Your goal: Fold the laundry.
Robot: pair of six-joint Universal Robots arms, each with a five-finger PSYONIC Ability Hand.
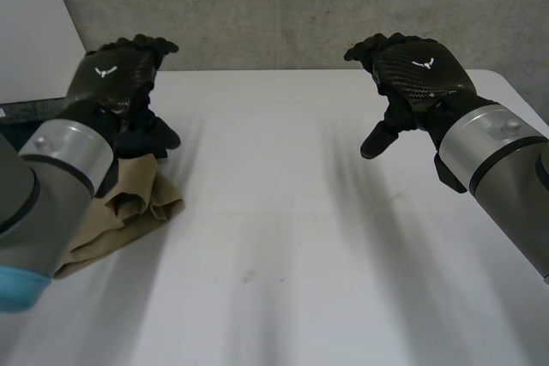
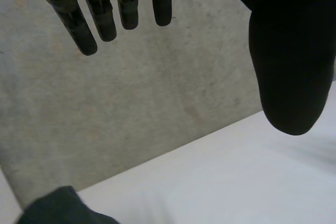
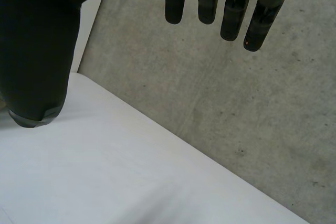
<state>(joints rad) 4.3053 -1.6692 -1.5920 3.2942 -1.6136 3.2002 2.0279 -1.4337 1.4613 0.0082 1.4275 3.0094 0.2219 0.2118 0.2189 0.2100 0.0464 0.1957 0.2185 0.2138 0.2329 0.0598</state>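
The crumpled tan cloth [image 1: 141, 203] lies bunched on the white table [image 1: 292, 237], at the robot's left side. It is a loose heap with soft folds, not a flat sheet. Its long axis runs from the near left edge slantwise away from the robot and in toward the table's middle.

The grey left forearm [image 1: 60, 169] crosses right over the cloth and hides part of it. The black left hand [image 1: 116, 75] is raised just past the cloth's far end, so the cloth lies back from that hand, toward the robot and below it. In its own wrist view the fingers [image 2: 102, 22] hang straight and spread, the thumb stands apart, and nothing is between them: the hand is wide and empty.

The black right hand [image 1: 420, 70] is well apart from the cloth, across the bare middle of the table, also raised. Its fingers [image 3: 231, 19] are likewise straight and it holds nothing.

By my reading, folding has not begun, since the cloth must first be spread out. The left hand is much the nearer. It would have to draw back and come down to reach the heap, while the right hand would have to cross the table.
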